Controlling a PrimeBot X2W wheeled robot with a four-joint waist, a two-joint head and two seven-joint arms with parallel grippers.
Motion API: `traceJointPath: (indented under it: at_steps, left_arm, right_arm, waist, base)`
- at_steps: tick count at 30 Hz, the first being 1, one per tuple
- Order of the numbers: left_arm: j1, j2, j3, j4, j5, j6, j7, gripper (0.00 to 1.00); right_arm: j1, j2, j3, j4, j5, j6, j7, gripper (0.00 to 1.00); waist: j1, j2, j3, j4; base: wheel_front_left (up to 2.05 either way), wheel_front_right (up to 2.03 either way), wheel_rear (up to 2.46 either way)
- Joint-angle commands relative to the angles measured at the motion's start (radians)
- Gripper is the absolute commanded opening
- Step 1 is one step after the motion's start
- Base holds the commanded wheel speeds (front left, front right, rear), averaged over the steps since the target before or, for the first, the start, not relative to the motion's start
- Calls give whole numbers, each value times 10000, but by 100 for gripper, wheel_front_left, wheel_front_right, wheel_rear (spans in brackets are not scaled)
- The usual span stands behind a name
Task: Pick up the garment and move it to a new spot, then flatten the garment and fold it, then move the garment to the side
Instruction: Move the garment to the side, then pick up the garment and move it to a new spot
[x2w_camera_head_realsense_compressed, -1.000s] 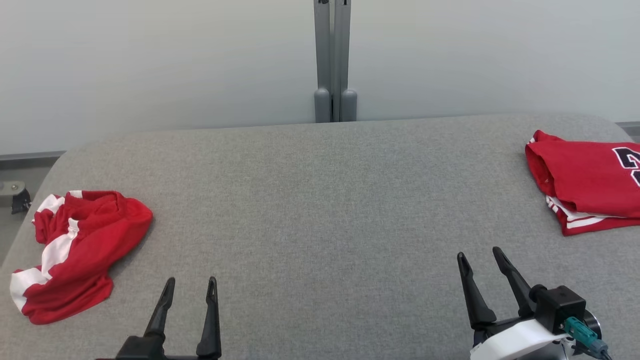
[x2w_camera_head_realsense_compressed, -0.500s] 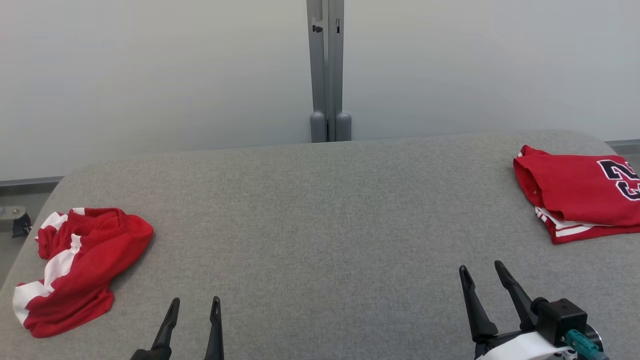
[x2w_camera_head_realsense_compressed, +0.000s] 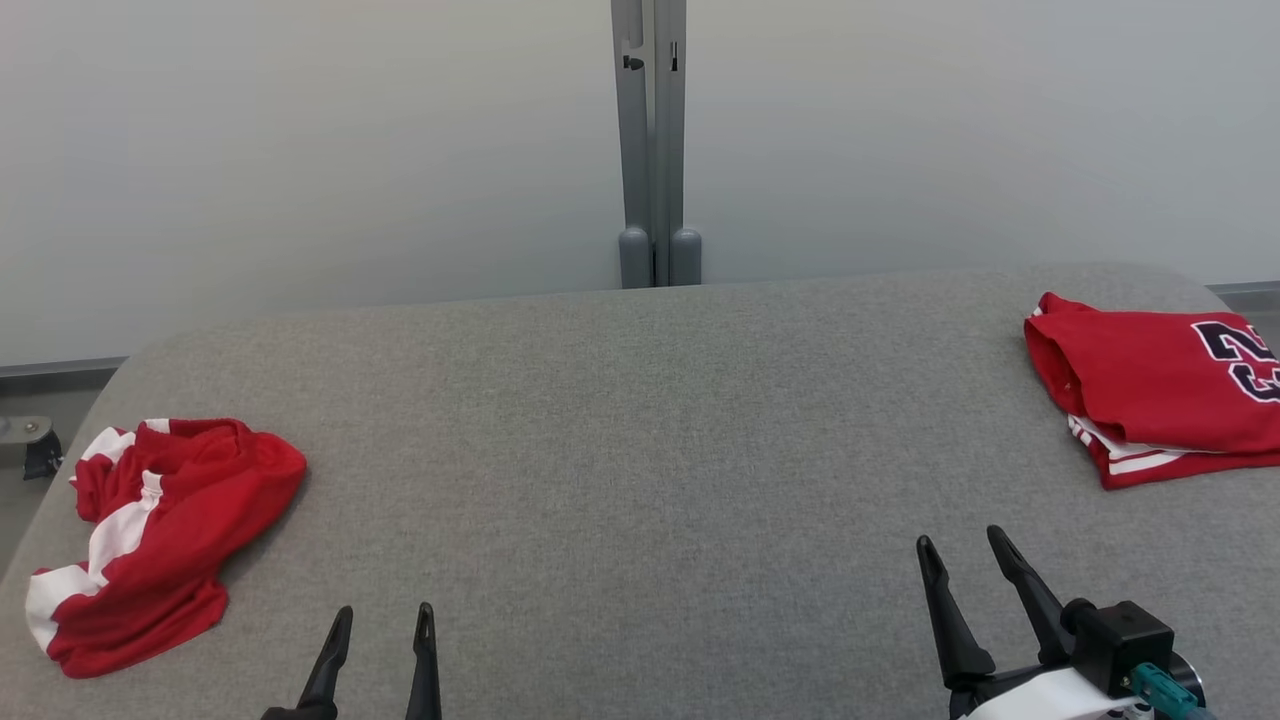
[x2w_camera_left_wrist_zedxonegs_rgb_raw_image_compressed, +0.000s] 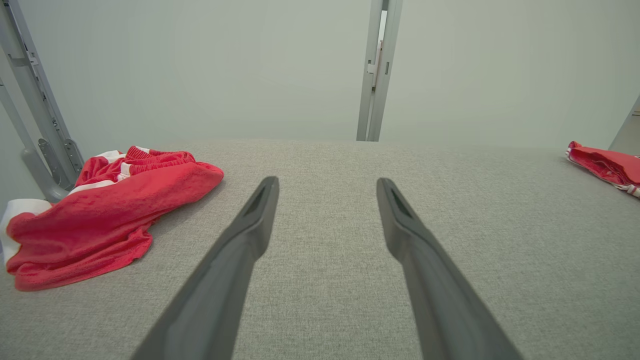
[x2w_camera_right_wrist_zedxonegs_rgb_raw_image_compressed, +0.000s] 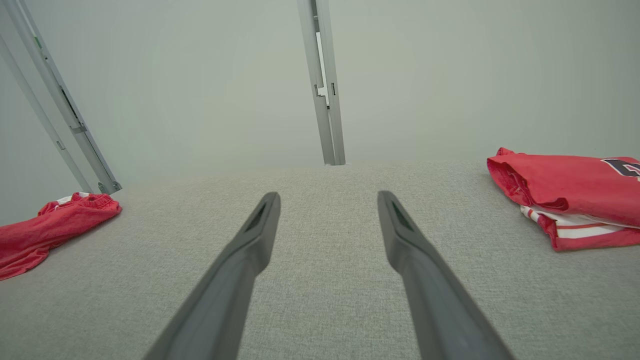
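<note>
While both arms sit low at the near edge of the grey fabric worktop (x2w_camera_head_realsense_compressed: 640, 450), my left hand (x2w_camera_head_realsense_compressed: 385, 607) and right hand (x2w_camera_head_realsense_compressed: 958, 535) are each spread wide with nothing between the fingers, tips pointing toward the far edge. Crumpled garment (x2w_camera_head_realsense_compressed: 170, 530), red with white bands, lies in a loose heap at the left end of the worktop, left of my left hand and apart from it. Left wrist view puts the crumpled garment (x2w_camera_left_wrist_zedxonegs_rgb_raw_image_compressed: 110, 215) off to the left of the fingers, one red lobe bulging toward the middle. Folded garment (x2w_camera_head_realsense_compressed: 1150, 400), red with a dark number on top and white stripes along its near edge, sits at the far right end, well apart from the heap, beyond and right of my right hand, no contact. Right wrist view: folded garment (x2w_camera_right_wrist_zedxonegs_rgb_raw_image_compressed: 570, 200) right of the fingers, heap far left. Grey post (x2w_camera_head_realsense_compressed: 650, 140) stands upright behind the far edge against a pale wall (x2w_camera_head_realsense_compressed: 300, 150). Neither hand's fingertips touch the surface.
</note>
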Motion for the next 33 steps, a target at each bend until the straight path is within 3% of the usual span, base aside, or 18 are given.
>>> traceJointPath:
  at_steps: [1,33]
  left_arm:
    - [145,16,63,7,53,6,5,100]
    - [-43,15,146,47,212,-95,7,100]
  right_arm:
    - [52,-34,-3,-57,6,-7,-25,100]
    - [33,38,-57,45,-5,-7,-25,100]
  waist:
    - [1,0,17,-2]
    - [1,0,169,190]
  base:
    - [0,0,0]
    - [0,0,0]
